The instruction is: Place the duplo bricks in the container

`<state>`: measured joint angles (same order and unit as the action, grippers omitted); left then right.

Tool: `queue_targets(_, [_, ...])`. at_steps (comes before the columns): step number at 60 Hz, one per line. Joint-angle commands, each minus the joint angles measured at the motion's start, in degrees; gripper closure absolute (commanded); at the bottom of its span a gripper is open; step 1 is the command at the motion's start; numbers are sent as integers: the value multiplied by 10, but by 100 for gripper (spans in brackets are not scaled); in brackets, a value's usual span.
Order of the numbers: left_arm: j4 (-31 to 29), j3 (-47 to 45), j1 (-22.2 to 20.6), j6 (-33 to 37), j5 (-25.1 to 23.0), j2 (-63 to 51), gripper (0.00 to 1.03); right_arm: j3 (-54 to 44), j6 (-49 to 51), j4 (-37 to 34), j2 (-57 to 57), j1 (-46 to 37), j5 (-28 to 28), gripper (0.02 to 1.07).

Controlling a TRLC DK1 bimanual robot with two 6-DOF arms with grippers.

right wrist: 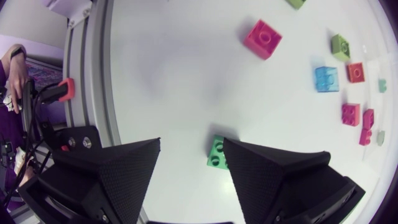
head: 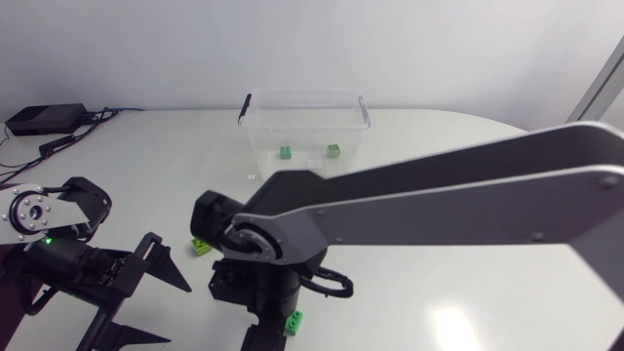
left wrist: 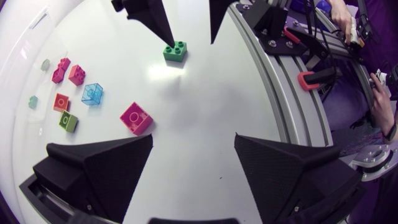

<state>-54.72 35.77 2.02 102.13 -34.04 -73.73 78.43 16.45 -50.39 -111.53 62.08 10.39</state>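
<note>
Left claw (head: 144, 300) is at the lower left of the head view, spread wide with nothing in it. A light green brick (head: 200, 246) lies just right of it. Right claw (right wrist: 193, 177) is spread too, straddling a green duplo brick (right wrist: 217, 153) that sits right up by one finger and clear of the other, so not pinched. A pink brick (right wrist: 262, 38) and a blue brick (right wrist: 326, 79) lie further ahead. The clear container (head: 261, 136) is upper middle on the white worktop (head: 458, 302), with two green bricks (head: 285, 152) inside.

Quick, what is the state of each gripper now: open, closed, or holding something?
Left gripper: open, holding nothing.
Right gripper: open; a green brick lies between its fingers, not clamped.
</note>
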Motion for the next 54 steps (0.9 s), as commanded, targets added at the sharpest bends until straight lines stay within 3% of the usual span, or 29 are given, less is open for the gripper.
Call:
queue_targets(1, [-2, -11, 4, -3, -6, 10, 11, -13, -24, -5, -35, -6, -2, 20])
queue_targets(18, [-4, -20, 54, 34, -7, 11, 11, 26, -42, -47, -53, -46, -5, 20])
queue_targets(54, [-7, -20, 64, 45, -7, 11, 11, 46, -58, -49, -7, -77, -47, 20])
